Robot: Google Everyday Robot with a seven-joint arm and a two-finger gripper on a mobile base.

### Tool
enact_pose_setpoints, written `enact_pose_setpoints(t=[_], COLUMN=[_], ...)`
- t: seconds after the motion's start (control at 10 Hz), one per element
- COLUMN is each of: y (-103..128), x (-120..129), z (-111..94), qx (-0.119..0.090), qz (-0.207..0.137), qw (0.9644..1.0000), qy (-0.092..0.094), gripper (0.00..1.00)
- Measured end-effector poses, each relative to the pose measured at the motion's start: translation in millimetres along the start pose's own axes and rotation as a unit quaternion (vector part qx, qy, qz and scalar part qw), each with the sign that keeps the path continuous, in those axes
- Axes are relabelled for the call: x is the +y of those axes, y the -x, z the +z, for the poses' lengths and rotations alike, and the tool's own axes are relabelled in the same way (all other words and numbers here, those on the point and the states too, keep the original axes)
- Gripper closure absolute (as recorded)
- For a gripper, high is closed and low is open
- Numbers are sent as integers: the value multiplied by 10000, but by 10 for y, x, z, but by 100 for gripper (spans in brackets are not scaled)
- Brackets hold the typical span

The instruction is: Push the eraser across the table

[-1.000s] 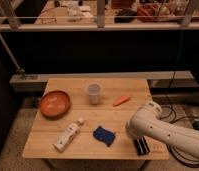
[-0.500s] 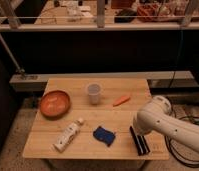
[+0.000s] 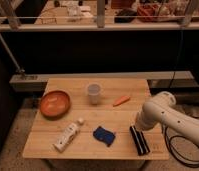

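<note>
At the front right corner of the light wooden plank tabletop [image 3: 118, 92] lies the black oblong eraser with a pale stripe [image 3: 139, 140], its long side running from front edge toward the back. The end effector [image 3: 138, 125] sits just behind the eraser's far end, jaws drawn fully together and holding nothing; over the last second the white arm has shifted a short way, about level, to this spot (so the push looks set up, not yet made). Just left of the eraser sits a blue soft lumpy piece [image 3: 104, 135], then a white tube [image 3: 68, 136] near the front left corner. Farther back, an orange carrot-like stick [image 3: 121, 100], a white paper cup [image 3: 94, 92] whose inside cannot be made out, and an orange-brown round bowl [image 3: 55, 103] that looks empty.
</note>
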Motion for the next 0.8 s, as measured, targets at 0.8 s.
enact_pose_setpoints(t=[0.8], y=[-619], x=[405], z=[331], qx=[365], qz=[382], qw=[9974], qy=[484], gripper=[100])
